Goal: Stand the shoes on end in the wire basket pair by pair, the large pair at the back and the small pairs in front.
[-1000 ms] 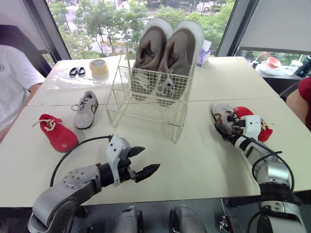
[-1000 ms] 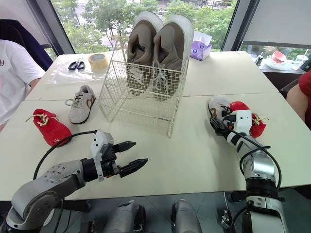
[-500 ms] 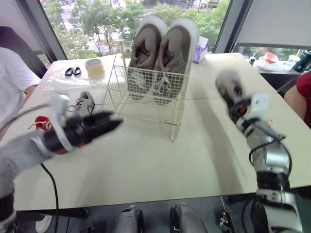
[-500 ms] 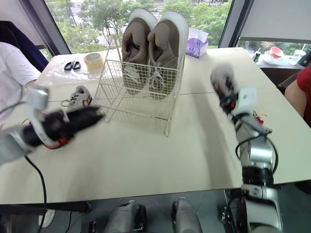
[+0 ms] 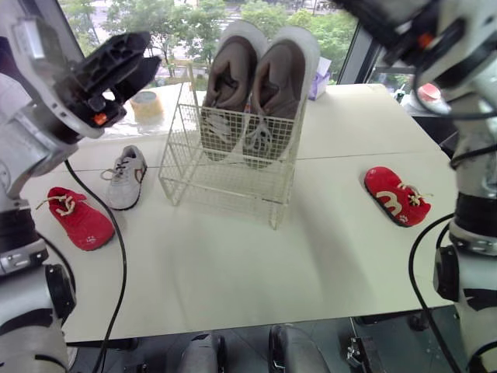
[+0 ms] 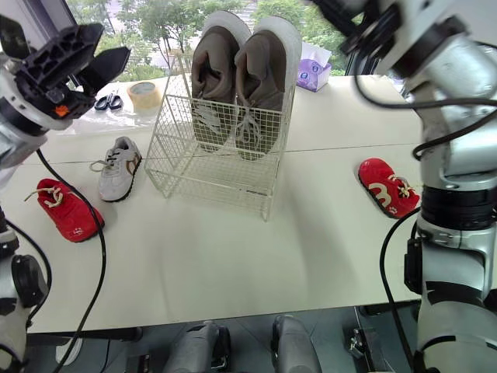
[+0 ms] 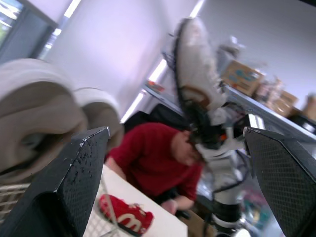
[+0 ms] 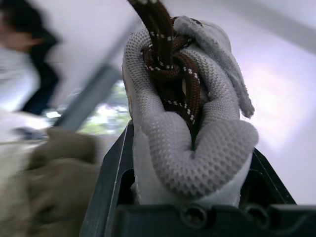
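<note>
Left pincer point(image 6: 109, 44): held high over the far left of the counter point(image 5: 233, 256), its two black fingers point(image 7: 74, 177) spread wide with nothing between them.

Right pincer point(image 8: 190, 165): held high at the far right, pinching a small grey shoe point(image 8: 187, 98) with brown laces; the shoe sits between the fingers, its opening and laces turned toward the wrist camera.

Wire basket point(image 5: 225, 175): stands at the middle of the counter. The large brown pair point(image 5: 264, 85) stands on end along its far side, both shoes side by side and touching, rising above the rim. The near part of the basket holds no shoes.

Second grey shoe point(image 5: 124, 177): lies flat on the counter just left of the basket.

Left red shoe point(image 5: 74, 217): lies flat nearer and further left than that grey shoe.

Right red shoe point(image 5: 394, 196): lies flat, well apart from the basket, on the right.

Tape roll point(image 6: 143, 95) and scissors point(image 6: 105, 101): on the far left of the counter.
</note>
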Controlling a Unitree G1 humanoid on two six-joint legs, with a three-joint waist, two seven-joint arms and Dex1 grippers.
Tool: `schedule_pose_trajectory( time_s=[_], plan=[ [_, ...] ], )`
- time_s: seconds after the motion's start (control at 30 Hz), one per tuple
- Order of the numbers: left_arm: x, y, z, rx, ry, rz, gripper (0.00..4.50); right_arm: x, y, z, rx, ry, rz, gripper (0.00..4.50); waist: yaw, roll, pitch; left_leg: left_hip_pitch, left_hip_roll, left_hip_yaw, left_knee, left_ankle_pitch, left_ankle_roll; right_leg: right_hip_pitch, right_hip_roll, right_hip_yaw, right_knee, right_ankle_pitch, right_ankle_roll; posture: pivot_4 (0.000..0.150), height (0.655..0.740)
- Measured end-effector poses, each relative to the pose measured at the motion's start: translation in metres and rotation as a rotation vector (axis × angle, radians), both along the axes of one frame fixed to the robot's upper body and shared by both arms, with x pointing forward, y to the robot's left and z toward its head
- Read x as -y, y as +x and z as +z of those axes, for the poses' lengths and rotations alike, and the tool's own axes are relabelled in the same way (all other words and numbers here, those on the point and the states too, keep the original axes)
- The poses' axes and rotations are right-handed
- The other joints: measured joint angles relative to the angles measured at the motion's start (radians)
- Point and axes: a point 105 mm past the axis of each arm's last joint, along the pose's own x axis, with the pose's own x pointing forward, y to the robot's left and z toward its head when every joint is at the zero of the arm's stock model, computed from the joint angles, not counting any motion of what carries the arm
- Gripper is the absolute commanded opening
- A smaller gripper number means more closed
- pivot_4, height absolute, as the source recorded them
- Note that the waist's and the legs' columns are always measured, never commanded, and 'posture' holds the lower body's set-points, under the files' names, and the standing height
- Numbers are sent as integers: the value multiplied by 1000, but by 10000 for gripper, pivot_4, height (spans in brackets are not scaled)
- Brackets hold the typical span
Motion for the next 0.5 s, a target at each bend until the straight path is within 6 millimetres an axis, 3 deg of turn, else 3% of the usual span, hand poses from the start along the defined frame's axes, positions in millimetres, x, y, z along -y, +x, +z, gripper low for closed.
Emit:
schedule_pose_trajectory(
  time_s=[0.3, 0.5],
  plan=[
    [11, 11, -11, -9, 124, -33, 45000, -37, -19, -25, 15, -141, 177, 14977, 3, -2, 1, 0, 0, 0, 0, 2, -4, 0, 0, -1, -1, 0, 0, 1500, 7400],
    [12, 13, -3, 35, 146, -60, 45000, -45, -25, -29, 27, -184, 201, 14977, 2, -2, 1, 0, 0, 0, 0, 2, -4, 0, 0, -1, -1, 0, 0, 1500, 7400]
  ],
)
